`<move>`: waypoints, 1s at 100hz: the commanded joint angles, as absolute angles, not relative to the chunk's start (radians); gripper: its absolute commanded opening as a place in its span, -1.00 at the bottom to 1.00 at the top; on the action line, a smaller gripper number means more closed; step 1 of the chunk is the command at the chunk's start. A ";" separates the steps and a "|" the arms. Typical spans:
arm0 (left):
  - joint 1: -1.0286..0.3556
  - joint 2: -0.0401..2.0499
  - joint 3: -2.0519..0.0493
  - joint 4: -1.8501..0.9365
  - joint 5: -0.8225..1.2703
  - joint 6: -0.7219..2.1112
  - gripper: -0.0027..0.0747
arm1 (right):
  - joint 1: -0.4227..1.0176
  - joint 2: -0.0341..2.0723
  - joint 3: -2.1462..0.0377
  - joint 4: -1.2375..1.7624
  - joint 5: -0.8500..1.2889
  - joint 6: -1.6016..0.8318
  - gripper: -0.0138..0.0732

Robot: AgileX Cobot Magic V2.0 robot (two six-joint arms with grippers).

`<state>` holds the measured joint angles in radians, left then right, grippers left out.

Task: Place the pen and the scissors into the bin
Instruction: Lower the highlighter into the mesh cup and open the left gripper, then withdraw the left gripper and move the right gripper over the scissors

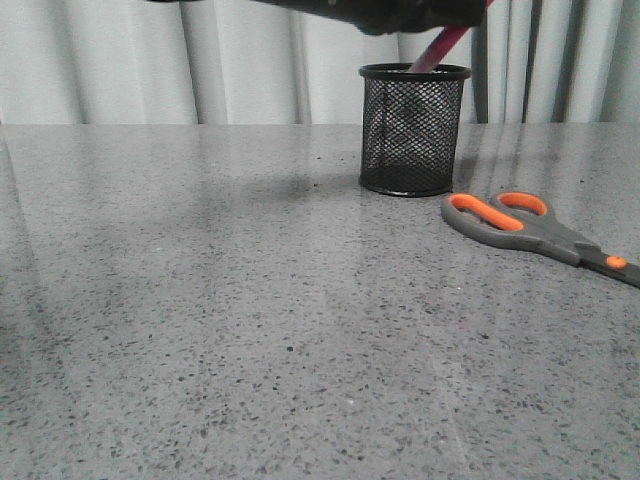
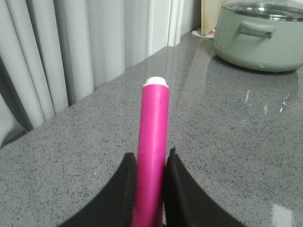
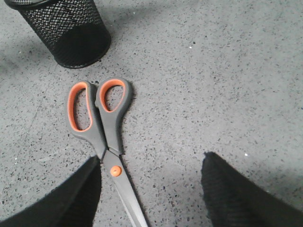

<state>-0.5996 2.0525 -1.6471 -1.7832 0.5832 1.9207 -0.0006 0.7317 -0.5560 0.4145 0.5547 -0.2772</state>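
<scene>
The bench (image 1: 200, 300) is a broad grey speckled slab, with pale curtains (image 1: 150, 60) behind it. A green lidded pot (image 2: 258, 40) sits far off on it, seen only from the left wrist.

Toward the back stands the bin (image 1: 413, 130), upright, black mesh. Over its mouth the left arm reaches in from above, and its tool (image 2: 150, 189) is pinched shut on the pen (image 2: 152, 156) — both dark pads pressed to the pink barrel, the white end pointing away from the tool. From the front, the pen (image 1: 440, 48) slants steeply down to the bin's rim; whether its tip is inside or only at the lip I can't make out.

The scissors (image 1: 535, 228) lie flat just to the right of the bin and nearer me, blades closed, handles toward the bin and blades running away to the right. The right tool (image 3: 151, 189) hangs over them with its jaws spread wide and holding nothing; one finger (image 3: 80, 194) is beside the orange pivot (image 3: 114, 170), the other well off to the side. So the blades sit off-centre in the gap — I'd guess the right arm, clearly the nearer one, needs to shift across before closing on them.
</scene>
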 commanded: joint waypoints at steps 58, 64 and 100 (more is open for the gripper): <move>-0.527 1.901 -1.683 -1.775 0.695 1.915 -0.06 | -0.006 0.734 -0.589 0.426 0.467 -0.286 0.27; -0.500 1.861 -1.683 -1.709 0.695 1.870 -0.42 | -0.006 0.734 -0.589 0.426 0.454 -0.286 0.27; -0.331 1.604 -1.636 -1.135 0.724 1.367 -0.98 | -0.006 0.737 -0.596 0.469 0.436 -0.308 0.27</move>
<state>-0.3623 1.7184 -1.6411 -1.2380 0.7167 1.4922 -0.0006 0.7317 -0.5560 0.4487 0.4928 -0.2799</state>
